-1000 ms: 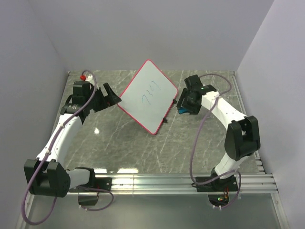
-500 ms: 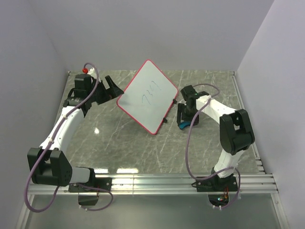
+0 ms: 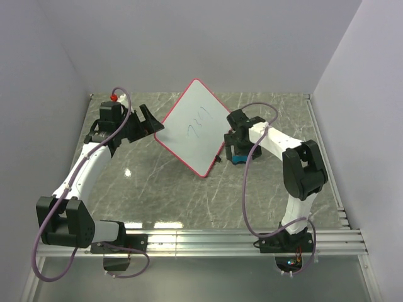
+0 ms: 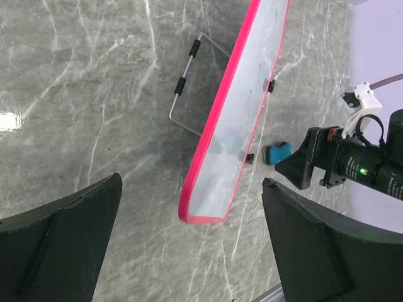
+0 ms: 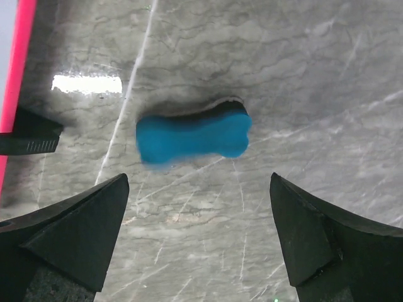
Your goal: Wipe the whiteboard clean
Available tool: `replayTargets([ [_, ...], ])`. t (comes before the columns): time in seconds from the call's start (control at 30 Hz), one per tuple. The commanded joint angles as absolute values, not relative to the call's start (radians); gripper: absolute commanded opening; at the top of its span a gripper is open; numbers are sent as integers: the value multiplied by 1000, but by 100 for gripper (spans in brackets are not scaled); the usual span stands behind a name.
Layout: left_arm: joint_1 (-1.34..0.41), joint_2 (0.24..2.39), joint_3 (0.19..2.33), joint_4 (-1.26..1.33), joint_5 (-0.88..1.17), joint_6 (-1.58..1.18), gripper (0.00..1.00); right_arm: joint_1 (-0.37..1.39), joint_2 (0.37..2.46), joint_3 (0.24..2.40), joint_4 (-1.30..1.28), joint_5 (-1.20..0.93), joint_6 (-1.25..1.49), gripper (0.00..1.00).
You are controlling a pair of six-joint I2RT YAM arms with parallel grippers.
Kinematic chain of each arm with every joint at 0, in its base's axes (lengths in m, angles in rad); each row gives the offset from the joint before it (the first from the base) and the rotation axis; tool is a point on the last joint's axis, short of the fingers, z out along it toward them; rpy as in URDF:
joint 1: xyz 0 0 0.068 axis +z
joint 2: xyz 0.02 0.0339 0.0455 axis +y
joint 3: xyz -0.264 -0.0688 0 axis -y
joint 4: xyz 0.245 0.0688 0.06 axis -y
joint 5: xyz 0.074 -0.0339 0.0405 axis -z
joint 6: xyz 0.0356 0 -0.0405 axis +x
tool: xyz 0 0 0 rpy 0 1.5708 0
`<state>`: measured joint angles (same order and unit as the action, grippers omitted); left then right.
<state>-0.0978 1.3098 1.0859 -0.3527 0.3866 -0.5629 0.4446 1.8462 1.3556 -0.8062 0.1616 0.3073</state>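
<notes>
1. Change since one second ago: my right gripper (image 3: 237,151) has moved down toward the table just beside the board's lower right edge. It was closed on the blue eraser (image 3: 238,160) then; the eraser now lies on the table.
2. My left gripper (image 3: 150,123) has shifted slightly toward the whiteboard's left edge. The whiteboard itself has not moved.
3. Right gripper (image 5: 198,182): fingers spread wide, gripping nothing. In the right wrist view the eraser (image 5: 192,137) lies flat on the table in the gap between the fingers and touches neither. Its outline is slightly blurred.
4. Left gripper (image 4: 191,182): fingers spread wide, gripping nothing. In the left wrist view the whiteboard's (image 4: 242,119) near corner shows in the gap between the fingers. I cannot tell whether either finger touches the rim.
5. The whiteboard stands tilted on its lower right edge, between my two grippers. A wire stand (image 4: 189,88) sits behind it. Faint blue scribbles (image 3: 198,126) mark the middle of its face. Small black clips (image 4: 271,85) sit on the edge that faces the eraser.
6. Surface: grey marble-pattern table (image 3: 164,189) with white veins under the whiteboard. A metal rail (image 3: 208,239) runs along the table edge nearest my bases.
7. Room: plain pale walls (image 3: 189,44) stand behind the whiteboard and on both sides of it.
</notes>
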Motion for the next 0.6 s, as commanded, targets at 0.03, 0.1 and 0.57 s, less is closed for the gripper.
replayTargets([
  [0.03,-101,1279,1111,-353,406,-546,99,440,1781,1391,-825,177,377,100],
  [0.1,-101,1276,1104,-348,417,-549,99,437,1753,1388,-831,132,420,100],
  [0.57,-103,1298,1089,-321,485,-515,99,387,1568,1026,-658,-97,1118,99],
])
